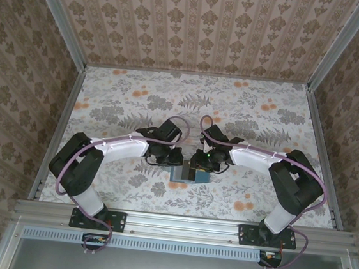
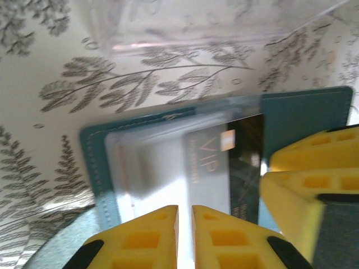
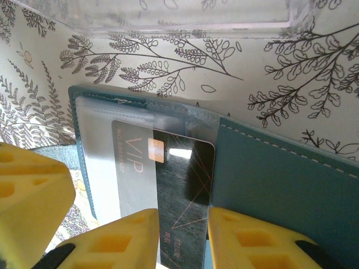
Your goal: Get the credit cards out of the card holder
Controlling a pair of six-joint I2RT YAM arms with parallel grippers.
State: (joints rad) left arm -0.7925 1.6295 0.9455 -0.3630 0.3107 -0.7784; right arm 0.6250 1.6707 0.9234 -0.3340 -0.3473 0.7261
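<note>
1. The card holder (image 3: 280, 185) lies open, with a credit card (image 3: 185, 179) partly out of its pocket.
2. The left gripper (image 2: 185, 218), jaws nearly together, is over the card holder.
3. The right gripper (image 3: 184, 224), jaws apart, is over the credit card.

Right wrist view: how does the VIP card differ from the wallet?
The card is dark, with VIP lettering and an orange chip; the wallet is plain teal, stitched. The card is smaller than the wallet. The card sits half under a clear pocket; the wallet lies open. Both are flat.
</note>
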